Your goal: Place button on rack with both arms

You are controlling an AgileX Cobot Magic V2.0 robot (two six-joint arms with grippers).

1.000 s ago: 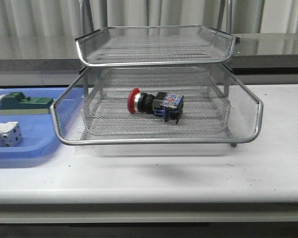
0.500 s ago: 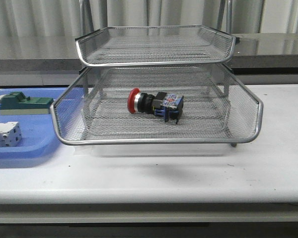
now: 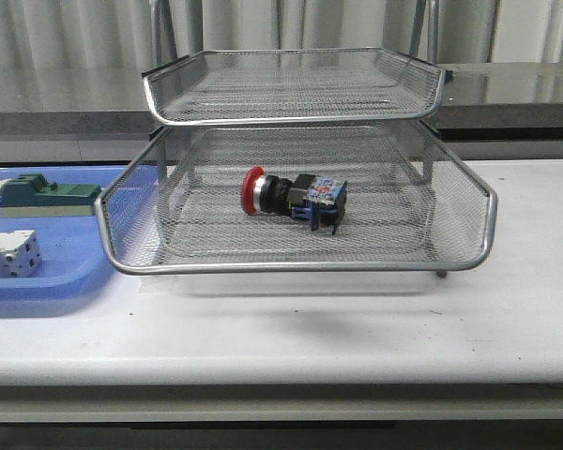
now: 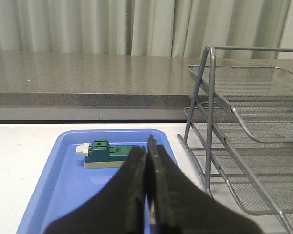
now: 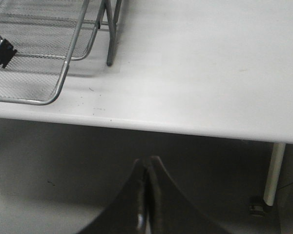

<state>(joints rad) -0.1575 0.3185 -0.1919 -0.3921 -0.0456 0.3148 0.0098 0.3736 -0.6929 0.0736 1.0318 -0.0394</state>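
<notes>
Probably a lab: plain white table [image 3: 357, 328], grey speckled stone counter [image 4: 88, 73] and pale pleated curtains [image 4: 88, 24] behind it.

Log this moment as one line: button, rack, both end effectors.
button: lying in rack lower tier | left end effector: shut, empty, above blue tray | right end effector: shut, empty, off table edge

Left gripper [image 4: 147, 161] pressed closed and empty, right gripper [image 5: 146, 170] likewise closed and empty

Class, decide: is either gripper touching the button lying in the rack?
Apart. The front view shows the button alone on the rack; the shut right gripper hangs off the table edge, the left gripper over the blue tray.
</notes>
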